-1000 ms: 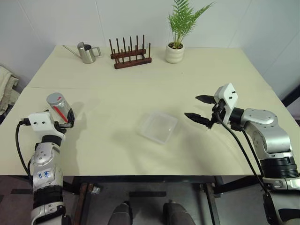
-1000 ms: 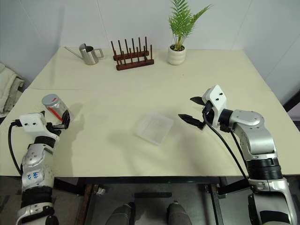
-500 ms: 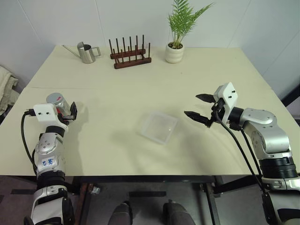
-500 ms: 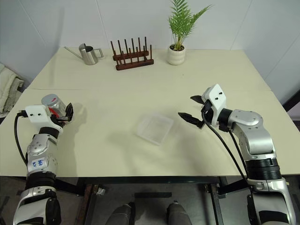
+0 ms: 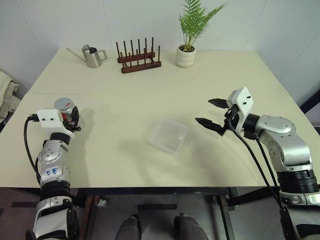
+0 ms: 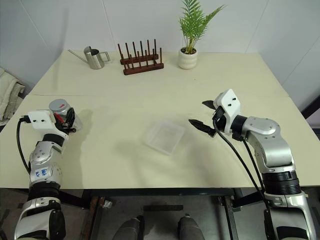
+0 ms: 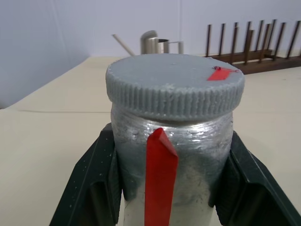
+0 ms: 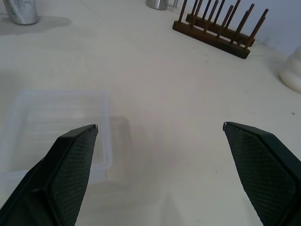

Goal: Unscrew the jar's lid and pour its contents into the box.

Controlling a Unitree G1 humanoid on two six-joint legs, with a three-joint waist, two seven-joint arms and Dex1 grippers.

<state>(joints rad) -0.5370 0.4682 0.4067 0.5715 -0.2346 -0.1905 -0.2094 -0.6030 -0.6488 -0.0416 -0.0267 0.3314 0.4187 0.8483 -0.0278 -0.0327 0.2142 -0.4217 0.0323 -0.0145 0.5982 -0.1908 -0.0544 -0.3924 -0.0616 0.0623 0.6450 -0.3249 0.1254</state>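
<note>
The jar [image 7: 171, 155] is silvery with a red strip down its side and stands upright over the table's left side. Its grey ribbed lid [image 7: 174, 87], with a small red mark, sits closed on top. My left gripper [image 5: 70, 116] is shut on the jar [image 5: 64, 105], one finger on each side below the lid. The contents are hidden inside the jar. The clear box [image 5: 169, 135] lies at the table's middle. My right gripper [image 5: 204, 111] hovers just right of the box, open and holding nothing, and the box [image 8: 56, 127] shows past its fingers.
At the back of the table stand a steel watering can [image 5: 92, 56], a wooden peg rack [image 5: 139, 59] and a potted fern [image 5: 186, 50]. A folded cloth [image 5: 6, 92] lies beyond the left table edge. Bare tabletop separates jar and box.
The jar was upright but not yet gripped a second ago and now stands upright in my left gripper, which shifted slightly forward. The right arm has stayed in place.
</note>
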